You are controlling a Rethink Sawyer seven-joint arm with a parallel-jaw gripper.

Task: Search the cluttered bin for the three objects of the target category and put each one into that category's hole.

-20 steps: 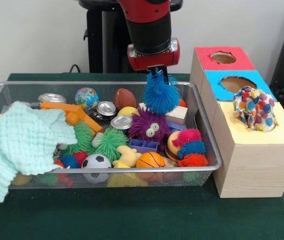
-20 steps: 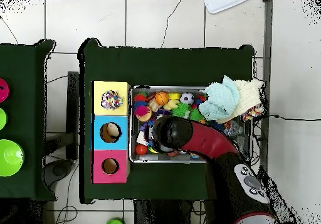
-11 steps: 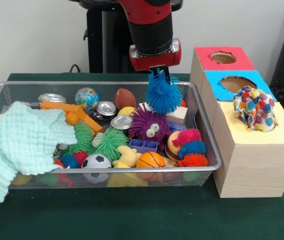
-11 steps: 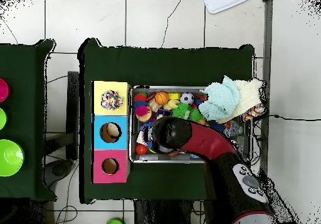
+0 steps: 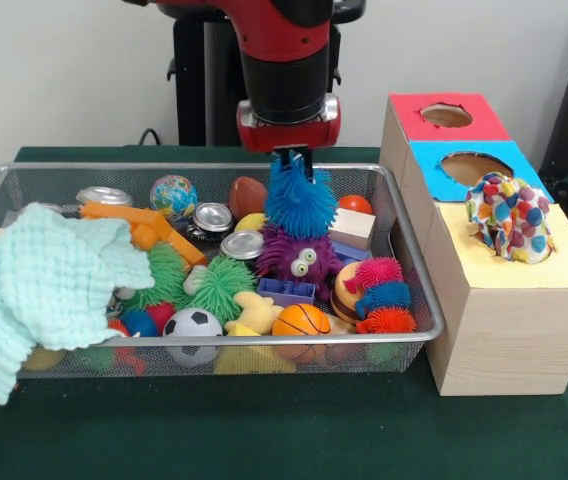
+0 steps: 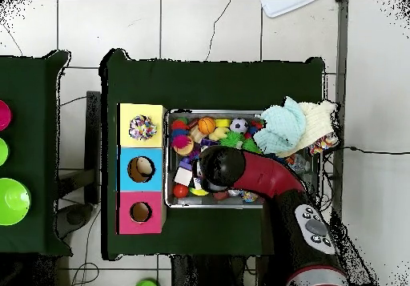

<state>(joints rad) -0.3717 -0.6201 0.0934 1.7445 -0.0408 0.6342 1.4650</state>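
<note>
My gripper (image 5: pixel 292 160) is shut on a blue spiky ball (image 5: pixel 300 201), which hangs above the wire bin (image 5: pixel 416 262) just over a purple fuzzy toy with eyes (image 5: pixel 299 257). The ball covers the fingertips. Green spiky balls (image 5: pixel 220 285) and a pink, blue and red spiky caterpillar (image 5: pixel 381 295) lie in the bin. To the right stands a wooden box with a red hole (image 5: pixel 447 115), a blue hole (image 5: pixel 475 167) and a yellow section (image 5: pixel 554 262) where a multicoloured ball (image 5: pixel 510 217) sits. In the overhead view the arm (image 6: pixel 222 168) hides the gripper and the ball.
The bin also holds a mint cloth (image 5: pixel 49 280), orange blocks (image 5: pixel 144 225), metal cans (image 5: pixel 212 217), a globe ball (image 5: pixel 173 195), a soccer ball (image 5: pixel 192 324), a basketball (image 5: pixel 301 320) and a brown football (image 5: pixel 250 197). Green bowls (image 6: pixel 11 200) sit on a neighbouring table.
The gripper has moved left, away from the wooden box, carrying the blue spiky ball. A red ball and a white block behind it now show.
</note>
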